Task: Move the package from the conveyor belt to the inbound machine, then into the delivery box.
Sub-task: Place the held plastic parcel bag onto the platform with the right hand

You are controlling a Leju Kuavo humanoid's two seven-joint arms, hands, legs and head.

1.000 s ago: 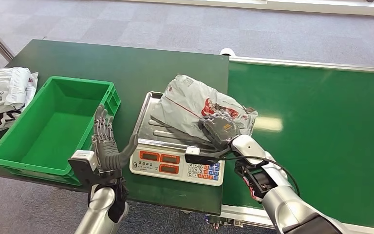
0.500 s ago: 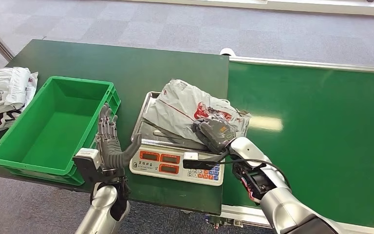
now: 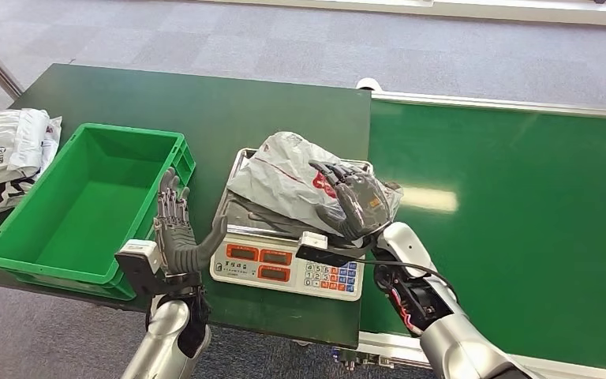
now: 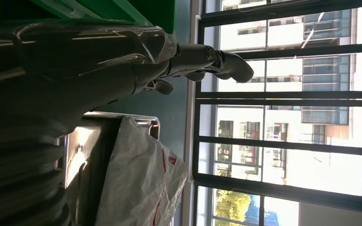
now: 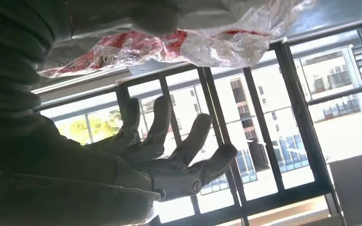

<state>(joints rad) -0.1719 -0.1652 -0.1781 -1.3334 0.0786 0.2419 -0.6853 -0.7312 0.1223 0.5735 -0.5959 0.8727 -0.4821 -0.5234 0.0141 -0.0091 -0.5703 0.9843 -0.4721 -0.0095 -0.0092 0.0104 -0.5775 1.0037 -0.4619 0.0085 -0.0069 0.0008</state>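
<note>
Several ways of slipping up from here. Starting with the conveyor belt [image 3: 505,205], running along beyond the right hand's outer side: risking the package sliding off onto it if nudged that way. Passing over the desk [image 3: 205,103], stretching away ahead of both hands. Eyeing the delivery box [image 3: 175,158], sitting just past the left hand on its outer side, with nothing visible inside: needing a lift over the wall nearest that hand, so risking a snag on the rim by dragging low. Judging the inbound machine [image 3: 284,264], a scale with a metal pan, to be standing between the two hands, and risking a bump or a pressed key while reaching in. Finding the package [image 3: 284,178] lying crumpled on that pan, under and just ahead of the right hand [image 3: 355,201], its edge toward that hand seeming to be hanging past the pan. Reckoning it a slick, floppy bag, likely sagging and slipping out of a shallow hold. Gripping nothing with the right hand: fingers spread apart, palm lifted over the bag's nearest corner, and not managing to tell whether touching it. Holding the left hand [image 3: 177,233] upright beside the pan, fingers apart and carrying nothing, just next to the box wall, so risking clipping that wall when swinging toward the bag.
</note>
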